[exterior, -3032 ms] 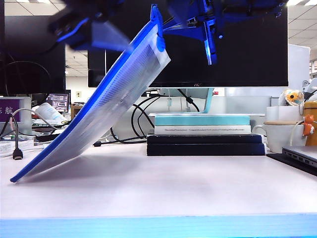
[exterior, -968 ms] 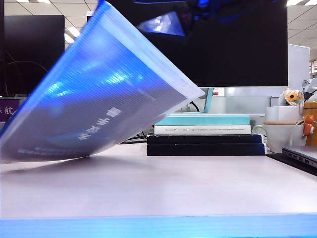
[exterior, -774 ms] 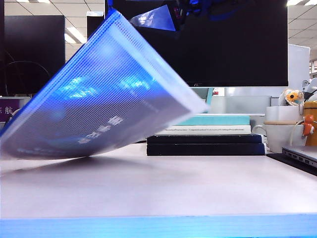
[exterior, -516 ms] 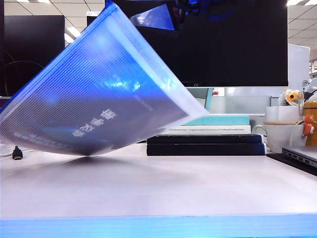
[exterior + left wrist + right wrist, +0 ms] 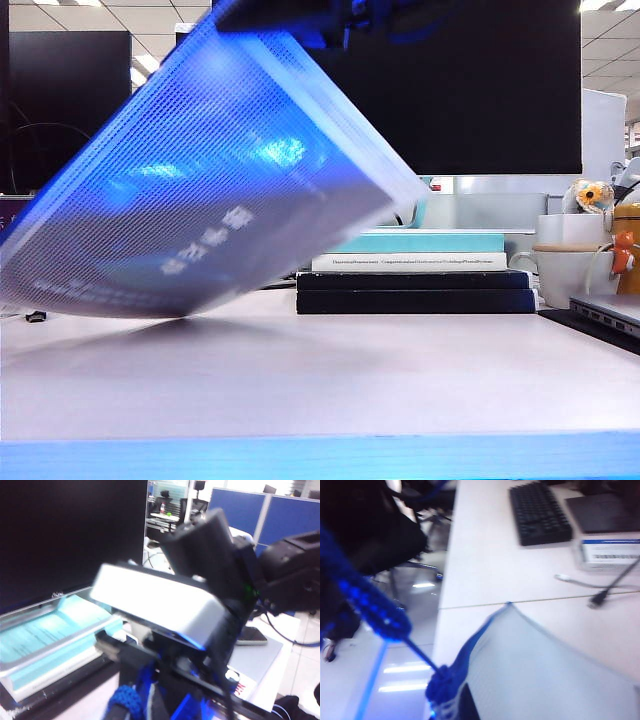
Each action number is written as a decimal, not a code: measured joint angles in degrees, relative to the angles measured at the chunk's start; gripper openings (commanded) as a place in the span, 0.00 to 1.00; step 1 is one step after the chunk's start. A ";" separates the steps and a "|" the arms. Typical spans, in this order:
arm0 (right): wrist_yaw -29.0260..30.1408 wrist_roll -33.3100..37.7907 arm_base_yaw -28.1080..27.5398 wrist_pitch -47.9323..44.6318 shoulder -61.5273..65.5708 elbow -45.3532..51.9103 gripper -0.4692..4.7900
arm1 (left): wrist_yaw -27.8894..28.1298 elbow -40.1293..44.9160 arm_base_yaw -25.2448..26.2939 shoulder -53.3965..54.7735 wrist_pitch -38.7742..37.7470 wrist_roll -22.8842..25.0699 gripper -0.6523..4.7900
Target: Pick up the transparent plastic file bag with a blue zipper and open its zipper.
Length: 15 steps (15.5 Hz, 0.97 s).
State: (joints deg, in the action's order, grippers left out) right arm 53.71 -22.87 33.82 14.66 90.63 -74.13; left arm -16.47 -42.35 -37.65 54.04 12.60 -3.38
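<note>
Gripping the large translucent grid-textured file bag (image 5: 200, 190) above the white counter (image 5: 320, 370), the left pincer (image 5: 145, 707) is pressed together at its top edge. The right pincer (image 5: 395, 625), also pressed together, seems to pinch the small blue zipper pull (image 5: 441, 677); it should draw steadily along the blue zipper strip (image 5: 470, 645).

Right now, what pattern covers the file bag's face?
A fine grid mesh, translucent whitish with a blue tint, on the file bag; clearest in the exterior view.

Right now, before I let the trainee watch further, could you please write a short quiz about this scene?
1. True or false: the file bag lies flat on the table.
2. What is behind the bag? A) stack of books B) bottle C) bowl
3. Fill in: the left gripper and right gripper, both shut, are at the bag's ___ edge.
Key: 1 false, it is held up, tilted. 2 A. 3 upper.
</note>
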 measured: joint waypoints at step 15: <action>-2.69 2.75 -7.78 1.62 -8.41 0.09 0.08 | 7.41 -0.24 6.80 0.35 -11.74 10.21 0.11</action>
State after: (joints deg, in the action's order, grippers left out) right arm 51.03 -20.12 26.04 16.27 82.21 -74.04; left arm -9.06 -42.59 -30.85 54.39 0.86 6.83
